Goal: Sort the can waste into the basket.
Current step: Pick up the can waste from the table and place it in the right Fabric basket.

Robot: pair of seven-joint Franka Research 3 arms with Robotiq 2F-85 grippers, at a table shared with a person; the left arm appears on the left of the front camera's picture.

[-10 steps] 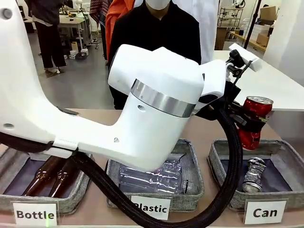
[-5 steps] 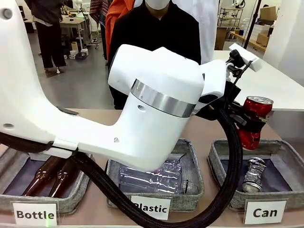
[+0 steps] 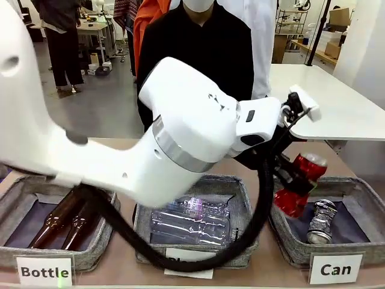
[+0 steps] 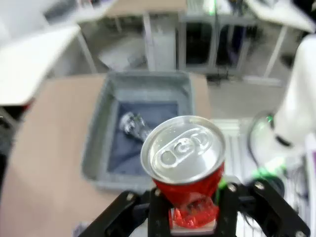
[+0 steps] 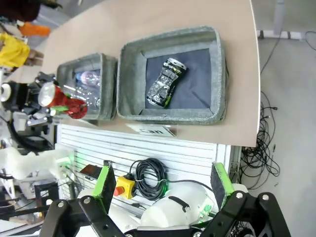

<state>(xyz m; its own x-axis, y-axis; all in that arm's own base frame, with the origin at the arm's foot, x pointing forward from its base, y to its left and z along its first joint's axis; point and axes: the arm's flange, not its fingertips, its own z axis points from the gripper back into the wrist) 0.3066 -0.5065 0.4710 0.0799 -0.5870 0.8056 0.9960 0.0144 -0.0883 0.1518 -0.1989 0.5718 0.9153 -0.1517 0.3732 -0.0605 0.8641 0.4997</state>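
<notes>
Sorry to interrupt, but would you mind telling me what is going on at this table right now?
The robot is sorting waste into labelled baskets. Its left gripper is shut on a crushed red can, tilted over the left edge of the basket marked "Can", where a silver-grey can already lies. The right gripper hangs open off the table's side, holding nothing. Brown bottles and a clear plastic bottle sit in their own baskets. A person stands across the table.

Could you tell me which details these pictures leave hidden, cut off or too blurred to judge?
- Front view: the left arm hides most of the "Plastic" card.
- Front view: the left pincer covers the red can's middle.
- Left wrist view: motion blur smears the silver can in the basket.
</notes>
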